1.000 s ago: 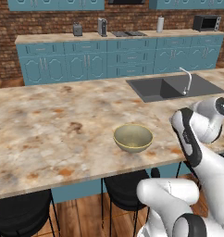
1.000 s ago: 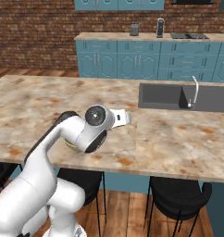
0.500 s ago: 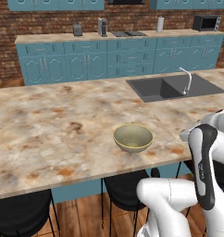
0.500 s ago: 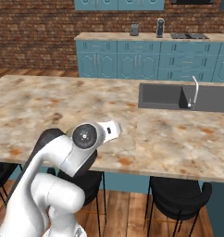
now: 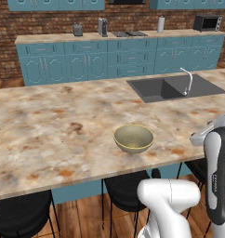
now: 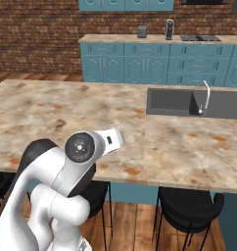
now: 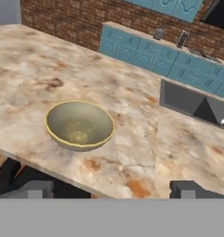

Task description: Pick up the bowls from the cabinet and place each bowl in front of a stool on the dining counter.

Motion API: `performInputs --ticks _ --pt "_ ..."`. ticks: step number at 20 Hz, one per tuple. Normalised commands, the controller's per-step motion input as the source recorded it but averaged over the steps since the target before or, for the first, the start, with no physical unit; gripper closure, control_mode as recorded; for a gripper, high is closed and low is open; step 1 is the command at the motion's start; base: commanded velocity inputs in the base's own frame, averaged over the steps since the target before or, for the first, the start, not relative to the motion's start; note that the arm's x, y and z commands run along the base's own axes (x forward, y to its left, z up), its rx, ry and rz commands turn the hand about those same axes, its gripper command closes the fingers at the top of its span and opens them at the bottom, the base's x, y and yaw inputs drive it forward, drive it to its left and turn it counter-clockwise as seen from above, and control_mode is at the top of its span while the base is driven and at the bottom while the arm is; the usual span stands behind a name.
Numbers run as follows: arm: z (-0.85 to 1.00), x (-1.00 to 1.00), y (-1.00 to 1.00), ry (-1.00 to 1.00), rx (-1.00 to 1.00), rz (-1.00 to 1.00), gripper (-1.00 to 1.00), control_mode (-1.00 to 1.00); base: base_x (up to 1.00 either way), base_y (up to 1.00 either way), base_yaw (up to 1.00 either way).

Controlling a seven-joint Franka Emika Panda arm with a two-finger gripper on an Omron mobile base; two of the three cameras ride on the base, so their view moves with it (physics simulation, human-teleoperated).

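Observation:
A tan-yellow bowl (image 5: 134, 138) stands upright on the dining counter (image 5: 49, 135) near its front edge, just above a black stool (image 5: 126, 183). In the hand view the bowl (image 7: 79, 125) lies ahead and to the left of my gripper (image 7: 111, 190). The gripper's two fingertips (image 7: 33, 189) stand far apart, open, with nothing between them. The gripper is drawn back over the counter's front edge, apart from the bowl. In the right base view my arm covers the bowl. Blue cabinets are in view along the back wall.
A dark inset sink (image 5: 175, 88) with a faucet (image 5: 188, 83) sits at the counter's right. More stools (image 5: 21, 214) (image 6: 189, 208) stand under the front edge. The wall counter (image 5: 119, 37) at the back carries small appliances and a microwave (image 5: 207, 22).
The arm has drawn back from beside the bowl, down and towards the counter's front edge. The bowl has stayed in place and the gripper has stayed open.

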Motion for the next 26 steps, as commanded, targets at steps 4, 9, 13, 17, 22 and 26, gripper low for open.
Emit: performInputs --ticks 4,9,13,17,22,26 --pt "0.05 -0.26 0.33 0.01 -0.05 0.04 -1.0 -1.0 0.0 0.0 0.0" --pt "0.0 -0.26 0.41 0.0 -0.04 0.03 -1.0 -1.0 0.0 0.0 0.0" --pt "-0.03 -0.19 0.41 0.0 -0.03 0.03 -1.0 -1.0 0.0 0.0 0.0" --pt "-0.03 -0.12 0.19 0.0 -0.01 0.02 -1.0 1.0 -0.11 0.17 0.02" --pt "0.0 0.0 0.0 0.0 0.0 0.0 -1.0 1.0 -0.43 0.31 0.07" --pt "0.0 0.0 0.0 0.0 0.0 0.0 -1.0 1.0 -0.81 0.5 0.12"
